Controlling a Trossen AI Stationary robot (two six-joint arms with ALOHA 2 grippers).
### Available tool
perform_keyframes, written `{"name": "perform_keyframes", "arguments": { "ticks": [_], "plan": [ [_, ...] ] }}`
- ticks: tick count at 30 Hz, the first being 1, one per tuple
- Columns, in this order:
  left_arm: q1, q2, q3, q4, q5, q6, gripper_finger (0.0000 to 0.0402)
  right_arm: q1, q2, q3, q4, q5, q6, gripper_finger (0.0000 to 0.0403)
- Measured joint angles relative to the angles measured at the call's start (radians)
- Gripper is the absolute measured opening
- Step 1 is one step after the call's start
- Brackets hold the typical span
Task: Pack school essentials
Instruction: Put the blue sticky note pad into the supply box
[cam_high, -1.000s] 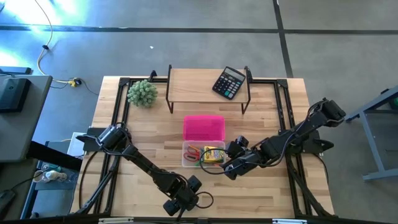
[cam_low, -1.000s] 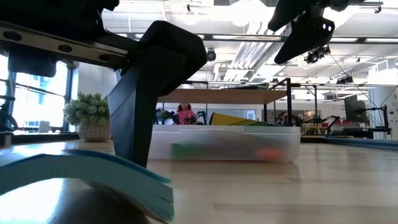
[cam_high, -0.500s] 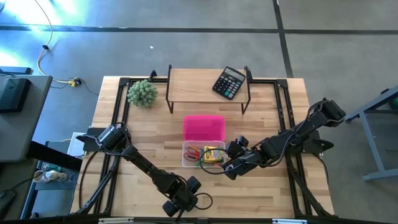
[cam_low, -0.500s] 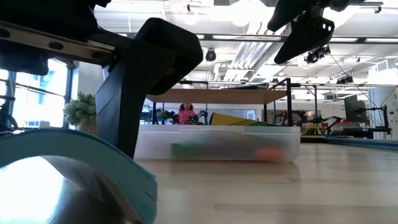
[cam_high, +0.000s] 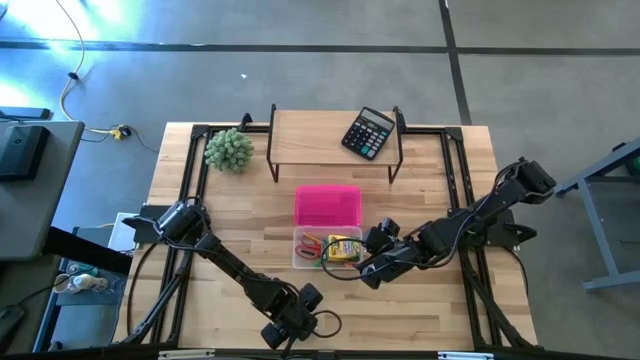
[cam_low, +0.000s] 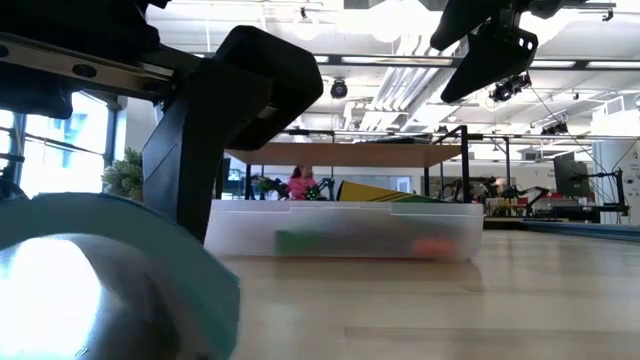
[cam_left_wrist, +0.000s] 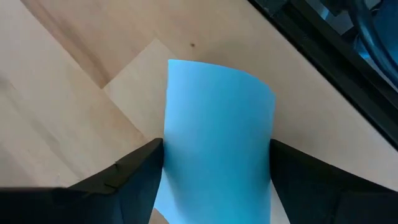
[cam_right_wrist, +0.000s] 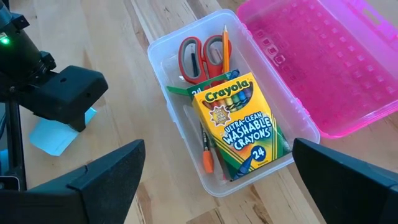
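Your left end effector (cam_high: 300, 322) sits low at the near edge of the worktop (cam_high: 440, 310), and its two fingers (cam_left_wrist: 134, 180) are closed in on the blue note pad (cam_left_wrist: 217, 137). The pad bows upward between them, curved rather than flat, with its far edge lying on the wood. In the low view the pad (cam_low: 110, 270) fills the near corner as a rounded blue hump under the dark finger.

Your right end effector (cam_high: 372, 258) hovers just beside the clear box (cam_high: 303, 257), on its right. Its fingers (cam_right_wrist: 93, 180) are spread wide and hold nothing.

The clear box (cam_right_wrist: 174, 130) lies mid-worktop with its pink lid (cam_right_wrist: 323, 68) swung open behind it. Inside you can see the crayon box (cam_right_wrist: 239, 127) tilted on top, the red scissors (cam_right_wrist: 202, 56) toward the far end, an orange pencil (cam_right_wrist: 225, 46) beside them and an orange-ended marker along the crayon box.
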Motion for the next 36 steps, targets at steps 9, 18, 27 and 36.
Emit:
{"name": "perform_keyframes", "arguments": {
  "ticks": [9, 18, 27, 36],
  "plan": [
    [0.008, -0.01, -0.002, -0.014, -0.054, 0.001, 0.0266, 0.0, 0.0, 0.0, 0.0, 0.0, 0.0, 0.0397],
    [0.024, -0.048, -0.002, -0.041, -0.134, 0.012, 0.0266, 0.0, 0.0, 0.0, 0.0, -0.001, 0.0, 0.0397],
    [0.061, -0.109, 0.0, -0.092, -0.171, 0.012, 0.0266, 0.0, 0.0, 0.0, 0.0, -0.004, 0.0, 0.0397],
    [0.137, -0.164, 0.0, -0.17, -0.231, 0.023, 0.0266, 0.0, 0.0, 0.0, 0.0, -0.003, 0.0, 0.0397]
  ]
}}
